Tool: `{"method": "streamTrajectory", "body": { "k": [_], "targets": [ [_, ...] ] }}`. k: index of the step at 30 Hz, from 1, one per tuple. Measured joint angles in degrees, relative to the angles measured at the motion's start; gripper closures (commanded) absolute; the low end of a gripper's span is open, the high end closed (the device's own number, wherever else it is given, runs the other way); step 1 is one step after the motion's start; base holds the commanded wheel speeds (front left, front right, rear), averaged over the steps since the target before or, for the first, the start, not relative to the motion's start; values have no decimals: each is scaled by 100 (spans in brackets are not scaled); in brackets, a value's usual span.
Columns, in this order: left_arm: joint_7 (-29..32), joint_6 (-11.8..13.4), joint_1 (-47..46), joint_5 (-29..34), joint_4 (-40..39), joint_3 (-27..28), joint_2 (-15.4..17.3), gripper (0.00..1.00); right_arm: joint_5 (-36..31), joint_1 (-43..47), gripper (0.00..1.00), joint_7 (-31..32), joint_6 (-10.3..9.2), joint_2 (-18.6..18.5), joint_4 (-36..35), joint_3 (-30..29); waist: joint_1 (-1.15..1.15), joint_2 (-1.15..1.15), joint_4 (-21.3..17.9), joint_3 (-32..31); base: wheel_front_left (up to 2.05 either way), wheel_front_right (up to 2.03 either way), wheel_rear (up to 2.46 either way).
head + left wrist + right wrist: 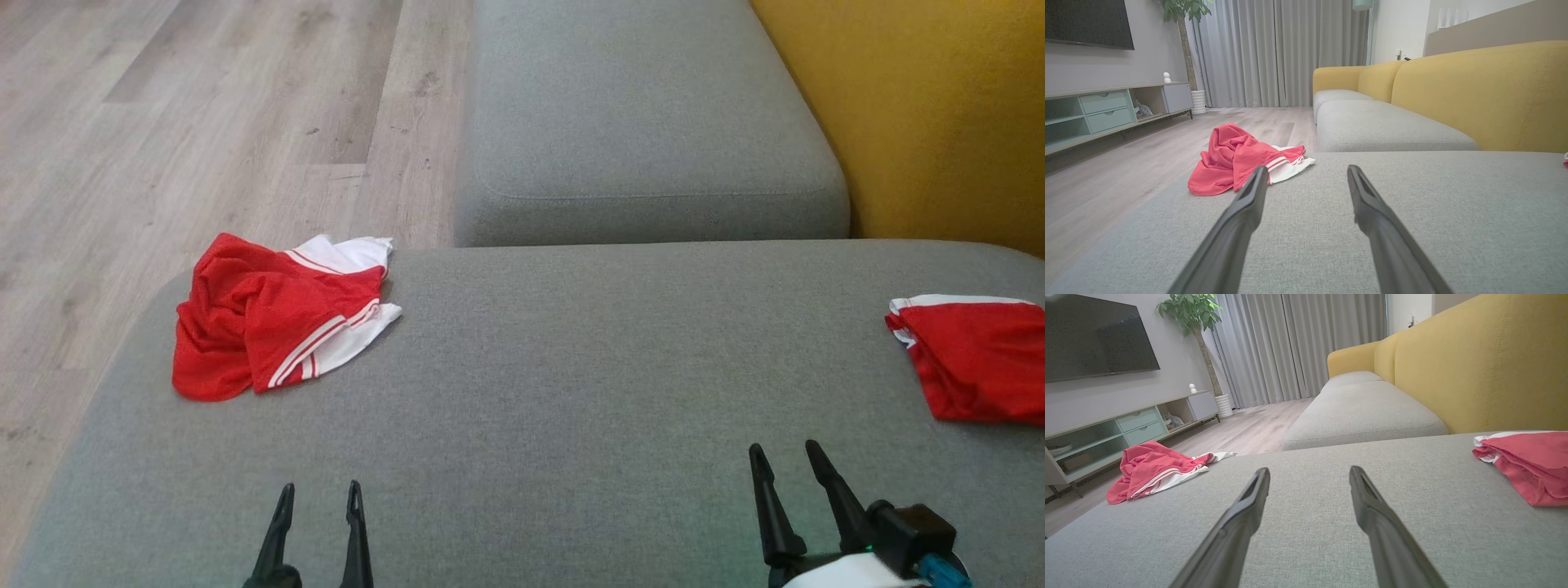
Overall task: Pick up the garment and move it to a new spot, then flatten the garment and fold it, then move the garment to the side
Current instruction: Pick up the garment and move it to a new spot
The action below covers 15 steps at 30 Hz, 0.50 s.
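A crumpled red garment (pixel 269 322) with white stripes and white panels lies in a heap near the far left corner of the grey sofa seat (pixel 571 367). It also lies ahead and to the left in the left wrist view (pixel 1237 157) and far left in the right wrist view (pixel 1151 469). My left gripper (pixel 320 490) is open over the seat's near edge, well short of the garment, with nothing between its fingers (pixel 1249 200). My right gripper (pixel 784 453) is open too, over bare cushion at the lower right, its fingers (pixel 1367 498) empty.
A second red and white garment (pixel 976 359) lies folded at the seat's right edge, close to my right gripper (pixel 1527 461). Another grey cushion (pixel 645 122) and the yellow backrest (pixel 939 106) lie beyond. Wooden floor (pixel 204 122) drops off to the left.
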Motion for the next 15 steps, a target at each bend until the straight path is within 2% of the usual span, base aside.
{"method": "streamTrajectory", "body": {
  "k": [15],
  "targets": [
    [0, 1, -38, 0, -74, -3, 0, 0, 0, 10, 0, 0, 0, 0, -59, -13, 1, 0, -43, 111, 0, 0, 0]
  ]
}}
